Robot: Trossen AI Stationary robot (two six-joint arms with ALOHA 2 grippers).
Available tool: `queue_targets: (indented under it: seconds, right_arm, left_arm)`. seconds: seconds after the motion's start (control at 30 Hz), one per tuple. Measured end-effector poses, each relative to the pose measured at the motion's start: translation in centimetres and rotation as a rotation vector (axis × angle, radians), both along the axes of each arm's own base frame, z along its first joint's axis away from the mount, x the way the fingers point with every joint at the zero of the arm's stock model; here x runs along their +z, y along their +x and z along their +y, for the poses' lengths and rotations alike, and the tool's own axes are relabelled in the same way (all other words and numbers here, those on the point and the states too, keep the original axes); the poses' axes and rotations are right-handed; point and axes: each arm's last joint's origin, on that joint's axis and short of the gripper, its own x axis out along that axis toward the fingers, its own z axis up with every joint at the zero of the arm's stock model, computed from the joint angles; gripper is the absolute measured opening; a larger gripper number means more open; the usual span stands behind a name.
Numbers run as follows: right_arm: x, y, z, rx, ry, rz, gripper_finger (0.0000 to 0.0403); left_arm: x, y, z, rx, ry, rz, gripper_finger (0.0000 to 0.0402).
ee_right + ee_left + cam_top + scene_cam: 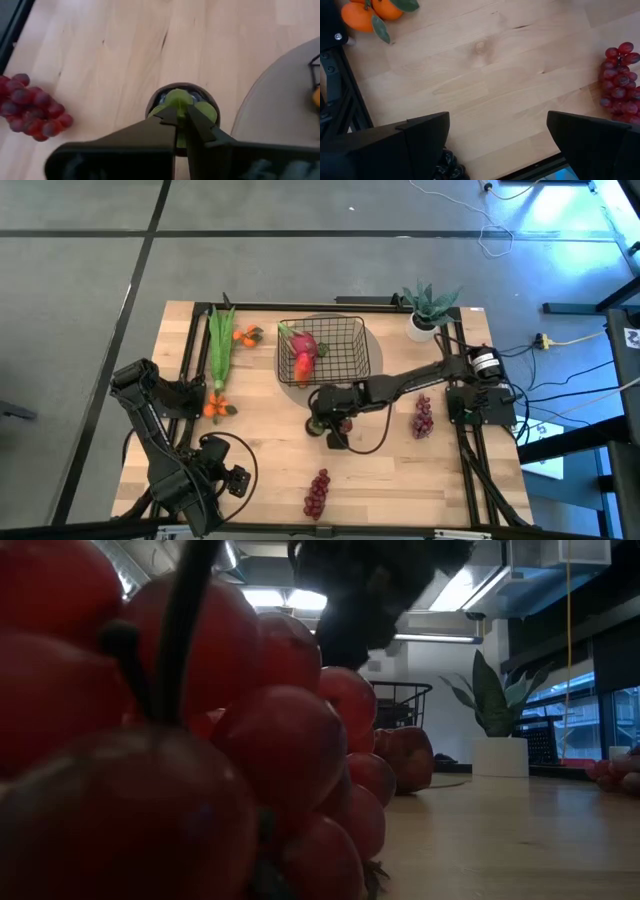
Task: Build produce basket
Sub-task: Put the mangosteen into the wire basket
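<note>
The black wire basket (pixel 340 345) stands on a round grey mat at the table's far middle, with a pink dragon fruit (pixel 303 342) and a red-orange mango (pixel 302 366) inside. Just near of it my right gripper (pixel 330 428) (pixel 181 117) is shut on a dark round fruit (pixel 162 97) with a green leafy top. A long green stalk (pixel 220 345), small oranges (pixel 215 408) and two grape bunches (pixel 318 492) (pixel 423 417) lie on the wood. My left gripper (pixel 495 150) hangs open over bare wood at the near left. My right gripper pinches the green leafy top (pixel 176 100) of the dark round fruit between its two fingertips. The fingers slant down at it from the table's right side. The fruit hangs below the fingers, top up; whether it is clear of the table, I cannot tell.
A potted spiky plant (pixel 428 315) stands at the far right corner. A red round fruit (pixel 346 423) lies beside my right gripper. More oranges (pixel 246 335) lie by the stalk's far end. The red grape bunch (pixel 200 770) fills the low view's front. Bare wood lies between the bunches.
</note>
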Motion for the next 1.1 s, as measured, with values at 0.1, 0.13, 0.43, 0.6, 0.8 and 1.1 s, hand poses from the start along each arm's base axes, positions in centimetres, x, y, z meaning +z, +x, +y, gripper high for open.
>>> queue_targets:
  seconds: [0.1, 0.13, 0.43, 0.6, 0.8, 1.1]
  right_arm:
    - [1.7, 0.5, 0.1, 0.0, 0.0, -0.001, 0.0002]
    - [2.4, 0.6, 0.1, 0.001, 0.0, -0.001, 0.0002]
    - [9.6, 1.8, 0.3, -0.008, -0.001, -0.087, 0.0]
    - [13.7, 2.3, -0.6, -0.05, -0.082, -0.21, 0.0]
    - [15.4, 2.1, -4.0, -0.172, -0.227, -0.211, 0.0]
    - [14.0, 0.7, -10.4, -0.329, -0.248, 0.009, 0.0]
  left_arm:
    - [0.0, 0.0, 0.0, 0.0, 0.0, 0.0, 0.0323]
    - [0.0, 0.0, 0.0, 0.0, 0.0, 0.0, 0.0323]
    - [0.0, 0.0, 0.0, -0.033, 0.015, 0.013, 0.0323]
    - [0.0, 0.0, 0.1, -0.034, 0.024, 0.003, 0.0323]
    - [0.1, 0.1, 0.2, -0.038, 0.059, -0.039, 0.0323]
    - [0.3, 1.2, 1.3, -0.048, 0.171, -0.101, 0.0323]
